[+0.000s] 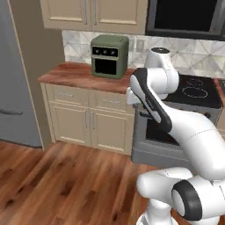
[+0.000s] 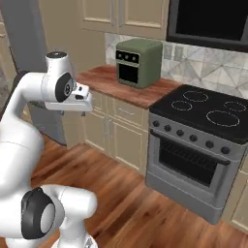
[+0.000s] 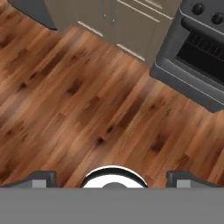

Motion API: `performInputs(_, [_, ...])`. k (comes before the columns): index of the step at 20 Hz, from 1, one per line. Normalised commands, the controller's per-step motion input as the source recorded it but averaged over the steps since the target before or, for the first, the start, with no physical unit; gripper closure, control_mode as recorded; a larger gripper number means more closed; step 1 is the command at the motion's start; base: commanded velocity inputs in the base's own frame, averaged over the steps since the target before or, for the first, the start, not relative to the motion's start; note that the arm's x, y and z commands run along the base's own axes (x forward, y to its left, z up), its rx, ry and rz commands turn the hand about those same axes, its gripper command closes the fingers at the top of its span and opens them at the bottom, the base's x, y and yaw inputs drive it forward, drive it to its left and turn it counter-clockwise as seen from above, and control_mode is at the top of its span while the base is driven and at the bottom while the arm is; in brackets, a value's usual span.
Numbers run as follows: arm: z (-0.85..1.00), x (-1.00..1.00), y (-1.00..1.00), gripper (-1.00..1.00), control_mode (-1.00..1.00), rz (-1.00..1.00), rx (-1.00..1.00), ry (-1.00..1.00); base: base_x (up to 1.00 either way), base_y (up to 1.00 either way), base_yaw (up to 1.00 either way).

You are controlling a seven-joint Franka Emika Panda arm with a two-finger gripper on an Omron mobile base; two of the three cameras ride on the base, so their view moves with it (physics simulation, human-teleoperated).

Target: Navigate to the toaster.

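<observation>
The toaster of the task cannot be picked out on the surfaces pictured. In the left base view a boxy green countertop oven (image 1: 110,56) with a black window and a row of knobs stands upright at about 12 o'clock on a reddish-brown wooden surface (image 1: 66,74), near the tiled backsplash; its door is closed, so whatever is inside cannot be told. Below the surface sit beige base cabinets (image 1: 88,123) with shut doors and drawers, and beige wall cabinets (image 1: 94,15) hang above, also shut. At 3 o'clock of the green oven is a grey freestanding range with a black glass cooktop (image 2: 213,109), a line of dark knobs and a closed dark oven door. A tall grey refrigerator (image 1: 15,79) stands at 9 o'clock, and a dark microwave (image 2: 210,22) hangs above the range at 1 o'clock. The end effector (image 3: 113,177) points down at the brown plank floor (image 3: 78,100); its two dark fingertips (image 3: 41,177) stand wide apart at the bottom of the hand view, with nothing between them.
</observation>
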Motion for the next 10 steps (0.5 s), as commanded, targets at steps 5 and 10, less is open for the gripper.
performInputs(5, [0.00, 0.00, 0.00, -1.00, 1.00, 0.00, 0.00, 0.00, 0.06, 0.40, -0.80])
performInputs(10, [0.00, 0.00, 0.00, -1.00, 1.00, 0.00, 0.00, 0.00, 0.06, 0.33, -0.71])
